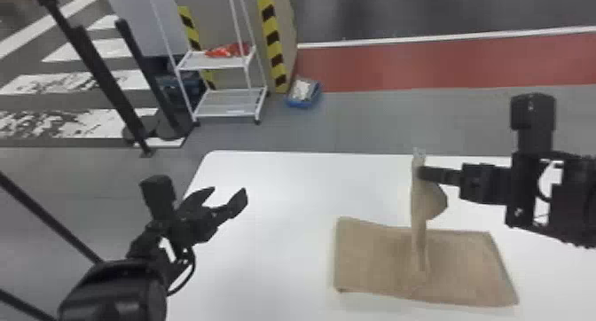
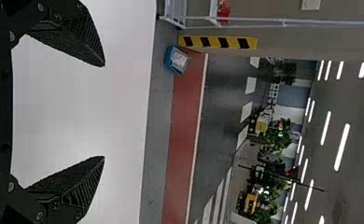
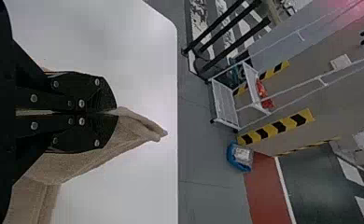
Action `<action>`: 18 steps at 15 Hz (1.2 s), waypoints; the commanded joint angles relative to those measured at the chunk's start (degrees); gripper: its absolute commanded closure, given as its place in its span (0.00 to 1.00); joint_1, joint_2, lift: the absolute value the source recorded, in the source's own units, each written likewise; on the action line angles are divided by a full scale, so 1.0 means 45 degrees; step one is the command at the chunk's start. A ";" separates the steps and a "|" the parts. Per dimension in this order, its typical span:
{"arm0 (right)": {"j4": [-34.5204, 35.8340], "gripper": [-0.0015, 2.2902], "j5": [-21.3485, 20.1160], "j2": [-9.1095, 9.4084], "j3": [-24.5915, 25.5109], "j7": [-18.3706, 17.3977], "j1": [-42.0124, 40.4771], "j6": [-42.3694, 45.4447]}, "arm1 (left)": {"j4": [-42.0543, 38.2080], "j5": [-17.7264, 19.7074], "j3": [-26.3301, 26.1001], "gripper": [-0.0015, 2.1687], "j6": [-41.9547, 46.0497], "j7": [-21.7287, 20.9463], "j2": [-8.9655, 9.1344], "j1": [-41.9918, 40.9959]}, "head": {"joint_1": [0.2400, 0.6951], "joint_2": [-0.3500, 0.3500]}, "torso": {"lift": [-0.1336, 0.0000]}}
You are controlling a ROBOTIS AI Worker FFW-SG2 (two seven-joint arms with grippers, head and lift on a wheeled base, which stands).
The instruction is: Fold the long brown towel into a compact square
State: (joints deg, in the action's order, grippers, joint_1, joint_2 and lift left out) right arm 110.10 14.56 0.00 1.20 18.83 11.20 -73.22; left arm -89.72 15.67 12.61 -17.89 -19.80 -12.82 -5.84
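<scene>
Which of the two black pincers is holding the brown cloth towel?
The robot's right black pincer: it is shut on a raised part of the brown cloth towel, whereas the left black pincer is open and empty.

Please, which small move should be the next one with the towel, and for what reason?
I would probably raise the right tool further, lifting more of the towel off the table. The tool is shut on that part above the table, while the rest lies flat, so this fold looks unfinished.
</scene>
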 commanded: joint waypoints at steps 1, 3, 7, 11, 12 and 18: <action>-0.0110 0.49 0.0025 0.0011 -0.0873 -0.0102 0.0303 0.0693 | 0.0660 0.0619 0.0206 0.09 0.0625 0.0005 -0.0569 0.0264 | 1.00 0.83 | 1.00; -0.0286 0.49 0.0025 0.0011 -0.1673 -0.0316 0.0460 0.1318 | 0.0992 0.0716 0.0343 0.09 0.1172 0.0044 -0.0725 0.0381 | 1.00 0.91 | 1.00; -0.1380 0.49 0.0377 0.0011 -0.2806 -0.0590 0.0870 0.2998 | 0.1519 0.0892 0.0460 0.09 0.1641 0.0025 -0.0862 0.0556 | 1.00 1.00 | 1.00; -0.1771 0.49 0.1256 0.0011 -0.3822 -0.0609 0.1182 0.4560 | 0.1675 0.0951 0.0479 0.09 0.1680 0.0044 -0.0842 0.0654 | 1.00 1.00 | 1.00; -0.1829 0.49 0.1373 0.0011 -0.4076 -0.0609 0.1241 0.4795 | 0.1675 0.0951 0.0479 0.09 0.1680 0.0044 -0.0842 0.0674 | 1.00 1.00 | 1.00; -0.2474 0.49 0.2799 0.0011 -0.4623 -0.0414 0.1417 0.5498 | 0.2124 0.1009 0.0479 0.09 0.1836 0.0005 -0.0842 0.0947 | 0.99 1.00 | 1.00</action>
State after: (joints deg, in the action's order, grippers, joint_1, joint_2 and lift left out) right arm 99.88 25.54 0.00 -18.95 16.77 17.49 -49.88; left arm -80.94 20.22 14.77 -10.12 -19.72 -16.61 -1.99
